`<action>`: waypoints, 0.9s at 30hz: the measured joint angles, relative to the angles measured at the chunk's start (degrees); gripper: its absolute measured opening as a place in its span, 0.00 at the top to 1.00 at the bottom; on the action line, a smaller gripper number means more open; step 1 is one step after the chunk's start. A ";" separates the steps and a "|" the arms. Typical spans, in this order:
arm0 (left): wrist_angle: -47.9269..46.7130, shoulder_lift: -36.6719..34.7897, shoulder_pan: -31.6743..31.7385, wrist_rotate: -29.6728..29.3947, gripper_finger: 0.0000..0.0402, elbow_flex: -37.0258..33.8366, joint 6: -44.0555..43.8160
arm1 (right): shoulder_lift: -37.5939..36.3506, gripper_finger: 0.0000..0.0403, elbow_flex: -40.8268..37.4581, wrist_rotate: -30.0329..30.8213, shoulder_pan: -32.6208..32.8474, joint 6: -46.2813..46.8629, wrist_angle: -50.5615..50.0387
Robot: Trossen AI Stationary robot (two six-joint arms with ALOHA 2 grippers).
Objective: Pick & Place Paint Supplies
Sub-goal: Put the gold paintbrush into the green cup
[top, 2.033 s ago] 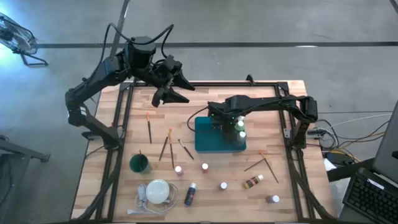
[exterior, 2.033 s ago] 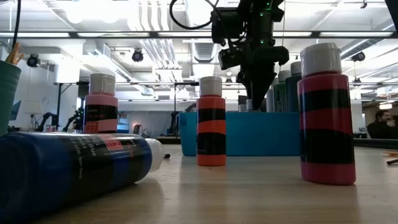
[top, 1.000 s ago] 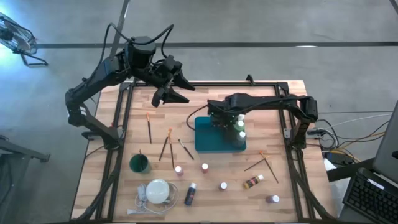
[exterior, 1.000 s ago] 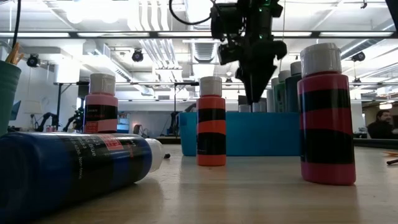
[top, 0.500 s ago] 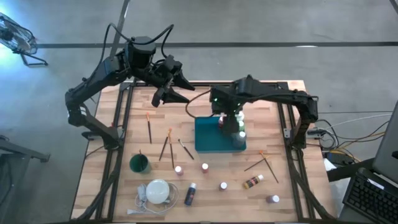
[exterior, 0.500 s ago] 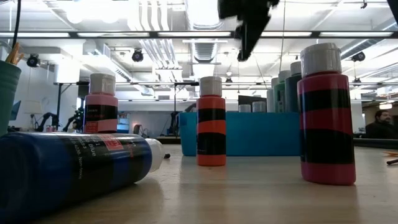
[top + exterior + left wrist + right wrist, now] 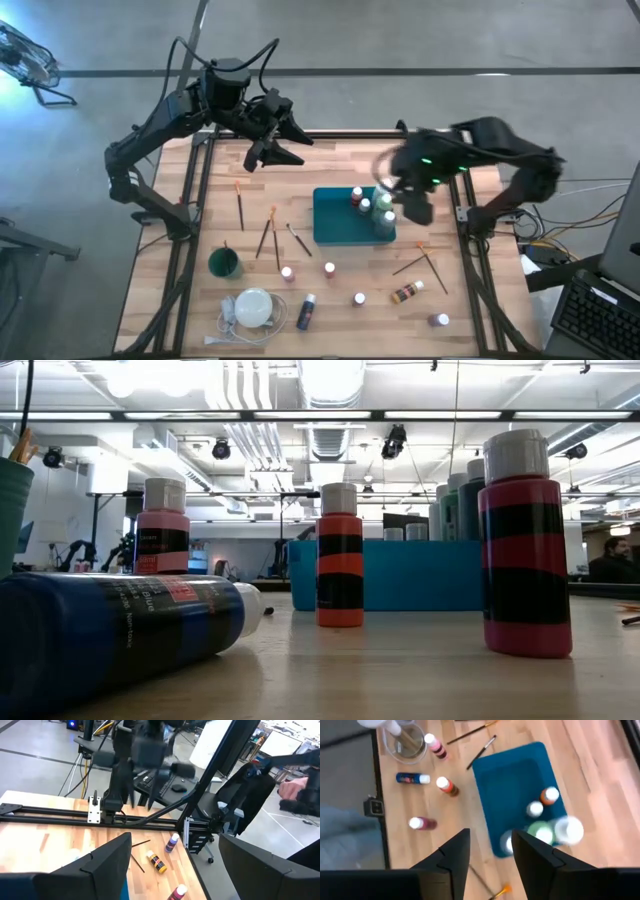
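Left gripper (image 7: 285,143) hangs over far table edge, fingers spread, empty. Brushes (image 7: 268,232) and loose paint bottles (image 7: 329,269) lie on near half of table (image 7: 440,250). Teal tray (image 7: 335,225) now holds one more bottle (image 7: 356,197); several stand in it. Right gripper (image 7: 487,855), a second ago low over tray, now raised clear beside tray's right edge, fingers apart with narrow gap, empty. Judgement: placement done; open wood right of tray leaves approach room toward remaining bottles

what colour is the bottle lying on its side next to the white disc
Dark blue with a white cap; the bottle shows best in the low view, lying in the foreground.
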 joint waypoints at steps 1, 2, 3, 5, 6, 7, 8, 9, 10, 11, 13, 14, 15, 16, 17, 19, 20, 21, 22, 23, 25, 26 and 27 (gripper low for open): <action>0.00 0.00 0.00 0.00 0.24 0.00 0.00 | -1.76 0.66 -1.21 1.37 0.92 2.72 -0.01; 0.02 0.00 0.00 0.00 0.24 0.00 0.00 | -3.32 0.67 -2.37 2.39 1.85 4.59 -0.03; 0.05 0.00 0.00 0.00 0.24 0.00 0.01 | -5.03 0.67 -3.66 2.92 2.58 5.54 0.02; 0.40 0.00 0.00 0.00 0.24 0.00 0.33 | -7.66 0.69 -6.32 3.02 3.59 9.16 -0.03; 0.66 0.00 0.00 0.00 0.24 0.00 0.77 | -8.80 0.70 -7.73 3.12 4.01 10.32 0.00; 0.70 0.00 0.00 0.00 0.24 0.00 1.37 | -9.80 0.70 -9.14 3.11 4.21 10.63 -0.03; 0.66 0.00 0.00 0.00 0.24 0.00 2.22 | -10.65 0.71 -10.49 2.50 4.24 11.03 -0.01; 0.64 0.00 0.00 -0.02 0.24 0.00 3.10 | -11.50 0.72 -11.98 1.07 4.24 11.34 0.11; 0.51 0.00 -0.12 -0.06 0.24 0.00 3.83 | -12.46 0.73 -13.79 -1.37 4.27 11.47 0.03; 0.52 0.04 -0.13 -0.08 0.24 0.00 4.14 | -13.27 0.74 -15.54 -4.22 4.40 11.47 -0.05; 0.57 0.07 -0.13 -0.09 0.24 -0.18 4.57 | -14.75 0.76 -19.37 -8.09 5.56 11.51 0.02; 0.52 0.07 -0.13 -0.10 0.24 -0.37 4.62 | -15.36 0.77 -21.36 -9.01 6.65 11.50 -0.01; 0.54 0.07 -0.13 -0.13 0.24 -0.56 4.68 | -15.97 0.78 -23.47 -9.27 8.08 11.46 0.04; 0.51 0.08 -0.14 -0.17 0.24 -0.73 4.74 | -16.67 0.79 -25.70 -9.37 9.63 11.14 0.00; 0.28 0.10 -0.15 -0.21 0.24 -0.79 5.12 | -17.34 0.80 -27.81 -9.40 11.06 10.41 -0.02; 0.28 0.11 -0.17 -0.24 0.24 -0.79 6.13 | -18.54 0.81 -32.04 -9.33 13.47 9.47 -0.08; 0.27 0.11 -0.17 -0.22 0.24 -0.79 6.92 | -19.02 0.81 -33.95 -9.24 14.60 9.44 -0.07; 0.06 0.05 -0.17 -0.24 0.24 -0.79 7.77 | -19.29 0.81 -35.98 -9.12 15.60 9.43 -0.05; -0.76 -0.10 -0.17 -0.24 0.24 -0.79 8.73 | -19.36 0.80 -37.83 -8.93 16.32 9.32 -0.07; -2.25 -0.39 -0.20 -0.33 0.24 -0.79 9.94 | -19.35 0.79 -39.48 -8.81 16.79 8.89 -0.01; -5.72 -1.17 -0.45 -2.22 0.24 -0.83 11.68 | -19.44 0.76 -42.64 -8.69 17.28 7.71 0.15; -7.16 -1.89 -0.71 -4.26 0.24 -0.83 11.91 | -19.56 0.75 -44.13 -8.65 17.43 7.32 0.34; -8.32 -2.57 -1.00 -6.66 0.24 -0.85 11.86 | -19.72 0.73 -45.54 -8.57 17.42 6.93 0.57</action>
